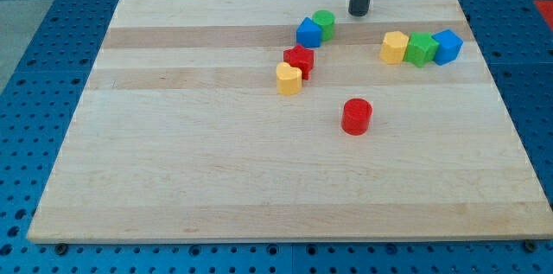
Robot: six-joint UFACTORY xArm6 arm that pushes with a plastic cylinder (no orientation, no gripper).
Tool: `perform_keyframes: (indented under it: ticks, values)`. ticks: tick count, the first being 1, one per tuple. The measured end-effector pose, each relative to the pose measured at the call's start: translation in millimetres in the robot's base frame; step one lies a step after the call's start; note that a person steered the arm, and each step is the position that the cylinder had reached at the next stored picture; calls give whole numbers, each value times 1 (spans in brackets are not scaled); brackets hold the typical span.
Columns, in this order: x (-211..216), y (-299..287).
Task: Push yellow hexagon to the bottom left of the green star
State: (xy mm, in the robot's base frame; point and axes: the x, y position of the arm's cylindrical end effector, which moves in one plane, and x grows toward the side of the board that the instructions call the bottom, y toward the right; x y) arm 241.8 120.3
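Note:
The yellow hexagon [395,47] sits at the view's upper right, touching the left side of the green star [421,48]. A blue block [448,46] touches the star's right side, so the three form a row. My tip [359,13] rests on the board near the view's top edge. It is up and to the left of the yellow hexagon, apart from it, and to the right of a green cylinder [324,22].
A blue block [308,33] touches the green cylinder. Below them a red block [299,60] and a second yellow block [289,78] touch each other. A red cylinder [356,116] stands alone near the middle. The wooden board [173,153] lies on a blue pegboard.

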Motion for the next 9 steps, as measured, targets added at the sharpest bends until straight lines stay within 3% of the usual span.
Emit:
perform_keyframes:
  ticks: [3, 6, 9]
  values:
    - [-21, 12]
    - [56, 28]
    - [87, 39]
